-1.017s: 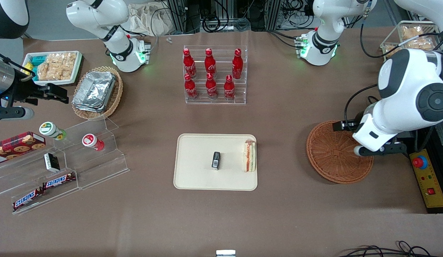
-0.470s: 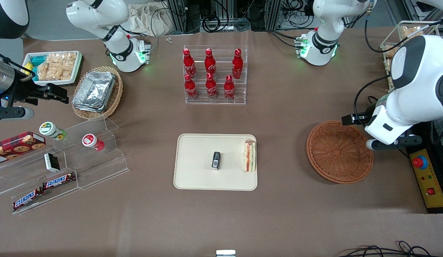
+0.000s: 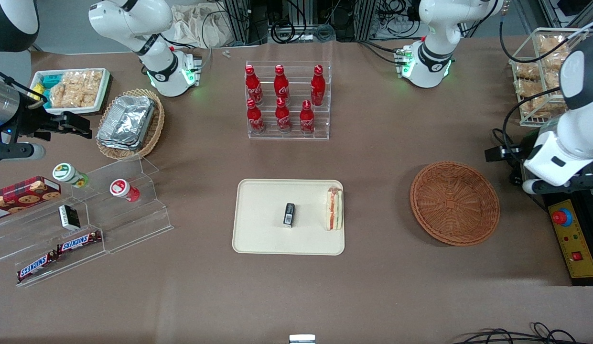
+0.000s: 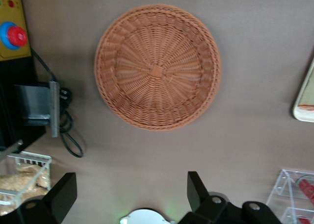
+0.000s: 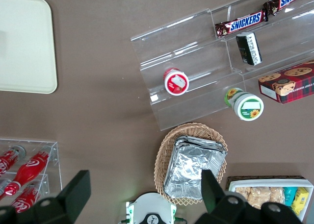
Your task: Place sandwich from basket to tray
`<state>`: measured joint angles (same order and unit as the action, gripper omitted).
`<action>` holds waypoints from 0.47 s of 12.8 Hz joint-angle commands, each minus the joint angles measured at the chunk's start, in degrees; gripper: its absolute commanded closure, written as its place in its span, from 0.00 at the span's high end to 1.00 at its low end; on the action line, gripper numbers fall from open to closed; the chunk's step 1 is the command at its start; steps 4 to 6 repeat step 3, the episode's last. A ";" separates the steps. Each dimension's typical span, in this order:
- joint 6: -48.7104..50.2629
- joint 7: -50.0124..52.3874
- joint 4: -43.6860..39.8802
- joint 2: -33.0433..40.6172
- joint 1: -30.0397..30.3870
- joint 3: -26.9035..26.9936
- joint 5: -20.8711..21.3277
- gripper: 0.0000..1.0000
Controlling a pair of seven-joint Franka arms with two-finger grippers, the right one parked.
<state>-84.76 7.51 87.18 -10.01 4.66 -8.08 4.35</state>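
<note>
The sandwich [image 3: 334, 209] lies on its side on the cream tray [image 3: 263, 239], at the tray's end nearest the basket. Nothing lies in the round reddish-brown basket [image 3: 454, 203], which the left wrist view shows whole [image 4: 157, 67]. My left gripper [image 3: 580, 181] hangs above the table's working-arm end, past the basket's rim and near the yellow button box. It is open, its fingers [image 4: 196, 187] wide apart with nothing between them [image 4: 130, 192]. A corner of the tray [image 4: 304, 94] shows in the left wrist view.
A small black object [image 3: 289, 214] lies mid-tray. A clear rack of red bottles [image 3: 287, 100] stands farther from the front camera. A yellow button box [image 3: 573, 243] and a wire rack of snacks [image 3: 540, 76] sit by the working arm. Snack shelves [image 3: 81, 220] lie toward the parked arm's end.
My left arm has swung off the basket's edge toward the working-arm end of the table, gripper still open. The sandwich, tray and basket have not moved.
</note>
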 commanded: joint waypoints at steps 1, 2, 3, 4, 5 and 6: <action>1.79 -3.29 0.10 2.01 -4.75 7.19 -2.50 1.00; 1.79 -3.20 0.18 1.93 -4.75 7.11 -2.51 1.00; 1.79 -3.12 0.18 1.93 -4.66 7.02 -2.51 1.00; 1.79 -3.12 0.18 1.93 -4.66 7.02 -2.51 1.00; 1.79 -3.12 0.18 1.93 -4.66 7.02 -2.51 1.00; 1.79 -3.12 0.18 1.93 -4.66 7.02 -2.51 1.00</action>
